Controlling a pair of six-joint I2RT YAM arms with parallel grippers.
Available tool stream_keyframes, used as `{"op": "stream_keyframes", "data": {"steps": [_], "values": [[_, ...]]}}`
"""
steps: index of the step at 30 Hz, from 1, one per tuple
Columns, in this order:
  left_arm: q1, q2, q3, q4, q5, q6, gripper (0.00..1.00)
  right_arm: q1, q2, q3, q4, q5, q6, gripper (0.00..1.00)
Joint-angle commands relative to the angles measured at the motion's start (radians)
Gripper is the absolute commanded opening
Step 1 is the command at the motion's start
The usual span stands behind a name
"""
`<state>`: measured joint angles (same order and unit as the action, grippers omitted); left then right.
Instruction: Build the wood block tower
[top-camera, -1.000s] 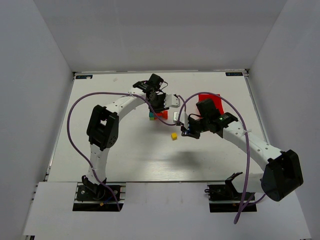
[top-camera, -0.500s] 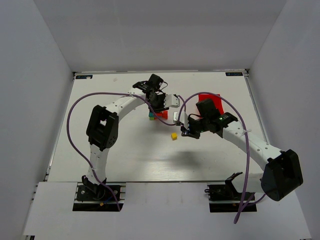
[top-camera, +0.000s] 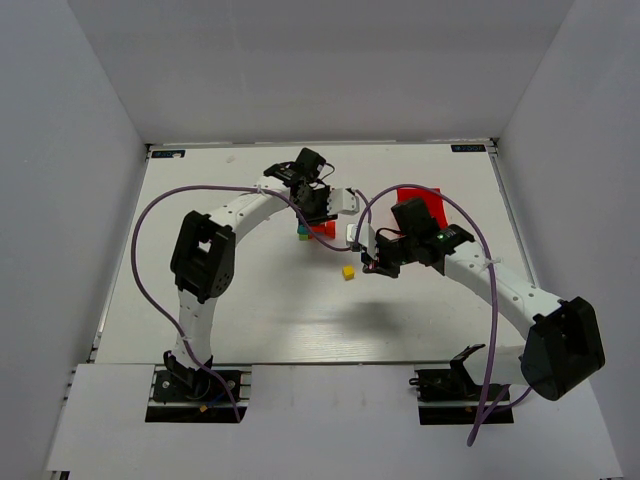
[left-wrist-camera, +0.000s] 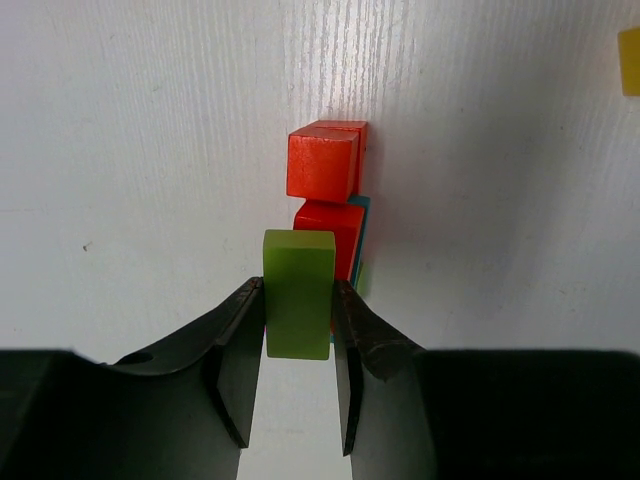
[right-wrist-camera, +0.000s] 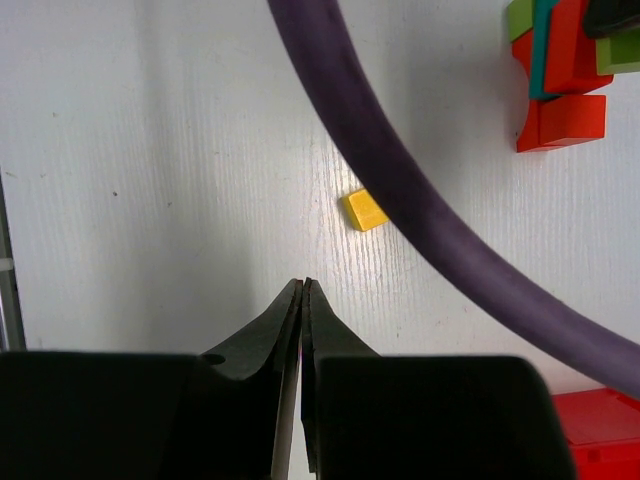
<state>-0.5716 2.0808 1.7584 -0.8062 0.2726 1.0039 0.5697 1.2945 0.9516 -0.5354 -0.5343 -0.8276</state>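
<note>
The wood block tower (left-wrist-camera: 325, 190) is a low stack with a red cube, a red block and a teal piece beneath; it also shows in the top view as the tower (top-camera: 314, 231). My left gripper (left-wrist-camera: 298, 300) is shut on a lime green bar (left-wrist-camera: 298, 290), which it holds upright over the stack's near end. Its jaws press on both long sides of the bar. My right gripper (right-wrist-camera: 302, 287) is shut with nothing in it and hovers over bare table. A loose yellow cube (right-wrist-camera: 365, 210) lies just ahead of it, also visible as the yellow cube (top-camera: 348, 272).
A red plastic bin (top-camera: 420, 202) stands right of the stack, behind the right wrist. A thick purple cable (right-wrist-camera: 430, 200) arcs across the right wrist view, between that gripper and the tower (right-wrist-camera: 560, 75). White walls enclose the table on three sides.
The right wrist has not moved. The left gripper and the green bar stay where they were above the stack.
</note>
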Motion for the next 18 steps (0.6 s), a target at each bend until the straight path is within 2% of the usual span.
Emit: {"op": "stream_keyframes", "data": {"steps": [1, 18], "values": [[0.001, -0.097, -0.013, 0.01, 0.01, -0.004, 0.43, 0.001, 0.005, 0.001, -0.003, -0.02, -0.013, 0.08], [0.001, -0.088, -0.013, 0.01, 0.01, -0.004, 0.45, 0.001, 0.003, 0.001, -0.002, -0.02, -0.016, 0.08]]}}
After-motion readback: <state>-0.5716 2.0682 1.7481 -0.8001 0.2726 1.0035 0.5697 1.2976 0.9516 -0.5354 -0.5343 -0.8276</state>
